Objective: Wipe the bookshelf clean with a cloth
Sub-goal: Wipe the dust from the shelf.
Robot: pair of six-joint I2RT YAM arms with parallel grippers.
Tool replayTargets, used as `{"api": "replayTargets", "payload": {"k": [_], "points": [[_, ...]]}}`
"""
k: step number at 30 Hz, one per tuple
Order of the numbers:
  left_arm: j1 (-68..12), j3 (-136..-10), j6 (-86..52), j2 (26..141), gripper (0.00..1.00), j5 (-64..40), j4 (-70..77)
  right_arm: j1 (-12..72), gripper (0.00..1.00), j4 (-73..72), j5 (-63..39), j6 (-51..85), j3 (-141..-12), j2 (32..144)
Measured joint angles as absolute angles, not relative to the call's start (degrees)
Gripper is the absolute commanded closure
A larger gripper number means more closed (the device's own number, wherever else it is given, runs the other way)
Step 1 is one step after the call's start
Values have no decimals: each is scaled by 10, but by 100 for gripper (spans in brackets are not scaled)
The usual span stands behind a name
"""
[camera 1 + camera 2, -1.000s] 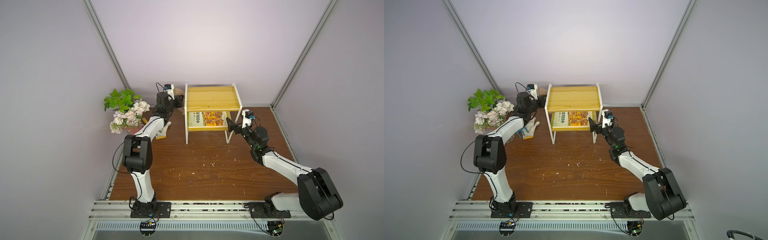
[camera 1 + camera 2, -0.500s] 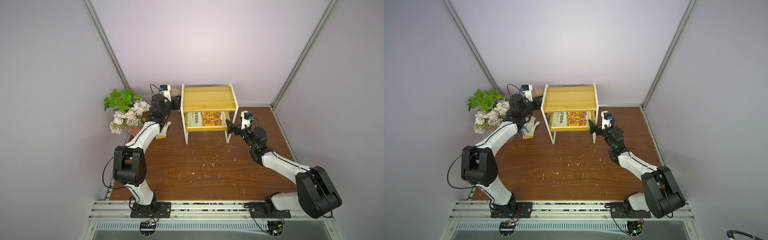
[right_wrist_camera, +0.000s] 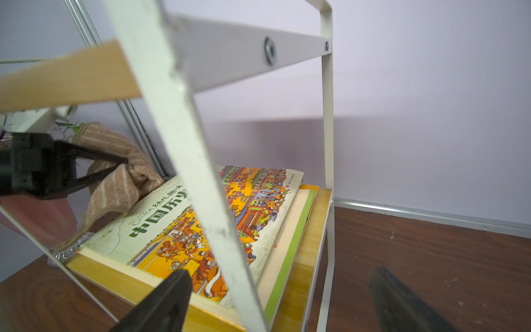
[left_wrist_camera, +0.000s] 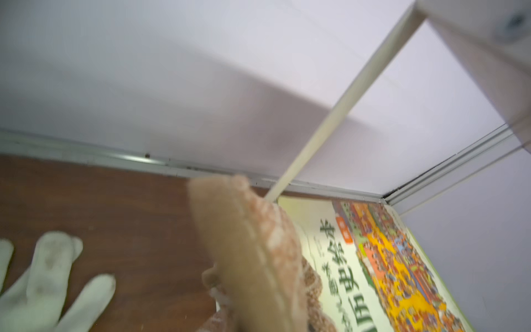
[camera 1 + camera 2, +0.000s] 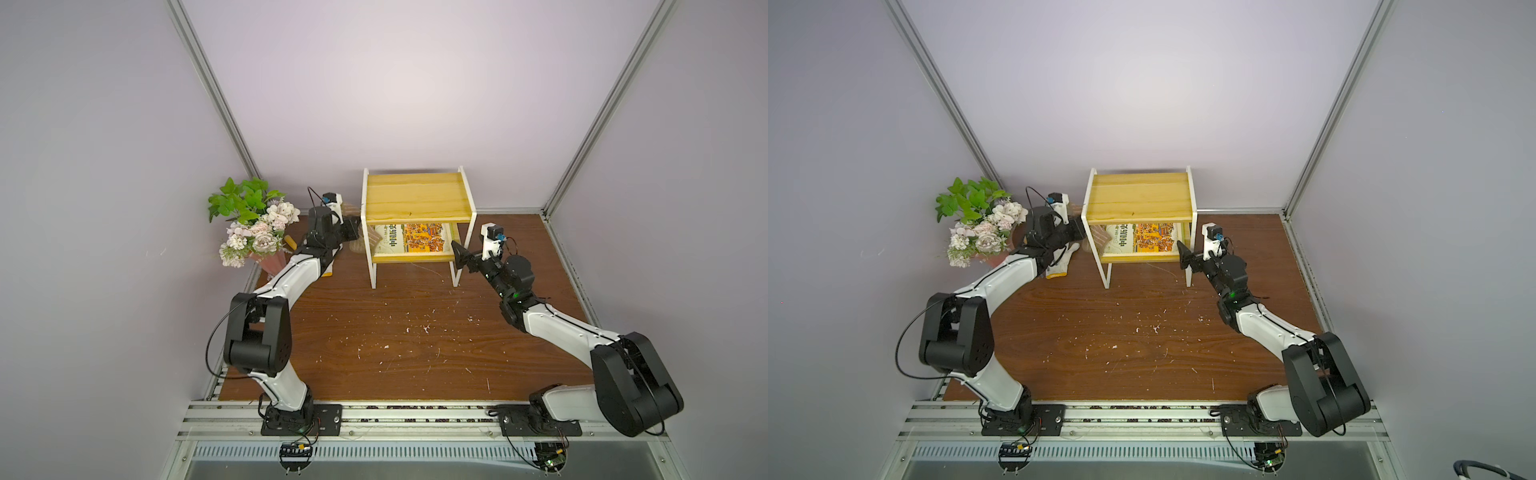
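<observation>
Left claw [image 3: 123, 164]: pinched shut on the cloth [image 3: 115, 184], with a bunched fold of it between the tips. My left arm reaches in from the left side of the bookshelf [image 5: 415, 199].

Cloth position: at the bookshelf's left end, level with the lower tier. It hangs from my claw, and its loose end drapes onto the left edge of the book [image 3: 201, 224] and the end of the lower board. In both top views a part of it shows just inside the left frame side.

Right claw [image 3: 280, 278]: fingers spread wide, holding nothing. It sits at the bookshelf's front right leg, which runs between the two fingers. I cannot tell whether either finger touches the leg.

Bookshelf stands upright on the tabletop [image 5: 395, 357]. The book lies flat, cover up, on the lower board.

A white glove [image 5: 1063, 262] lies on the tabletop left of the bookshelf, partly under my left arm. Flowers [image 5: 253, 224] stand further left of the bookshelf. Pale crumbs [image 5: 424, 329] are scattered in front of the bookshelf.
</observation>
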State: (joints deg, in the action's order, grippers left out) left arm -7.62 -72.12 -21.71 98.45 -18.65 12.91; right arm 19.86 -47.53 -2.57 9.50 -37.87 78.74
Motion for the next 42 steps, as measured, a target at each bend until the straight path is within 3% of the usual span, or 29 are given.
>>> {"api": "replayTargets", "payload": {"k": [3,7,12,15,19,23,31,35,42], "points": [[-78,-698,-215,966,100,-187,129,199,2,-472,-27,99,-379,788],[-91,-546,-232,832,100,-162,114,199,2,-473,-27,105,-378,787],[-169,-465,-239,625,100,43,-32,199,1,-465,-27,105,-366,774],[-185,-466,-240,563,97,26,-38,199,1,-454,-27,100,-366,767],[-185,-519,-234,583,100,-77,-23,199,1,-442,-26,95,-366,757],[-189,-589,-224,655,100,-96,13,199,1,-434,-25,94,-366,738],[-196,-384,-276,654,100,-24,79,199,1,-435,-23,95,-341,710],[-196,-406,-274,644,100,-16,32,199,1,-421,-32,93,-335,710],[-208,-450,-337,587,100,-201,237,204,1,-408,-166,152,-338,671]]}}
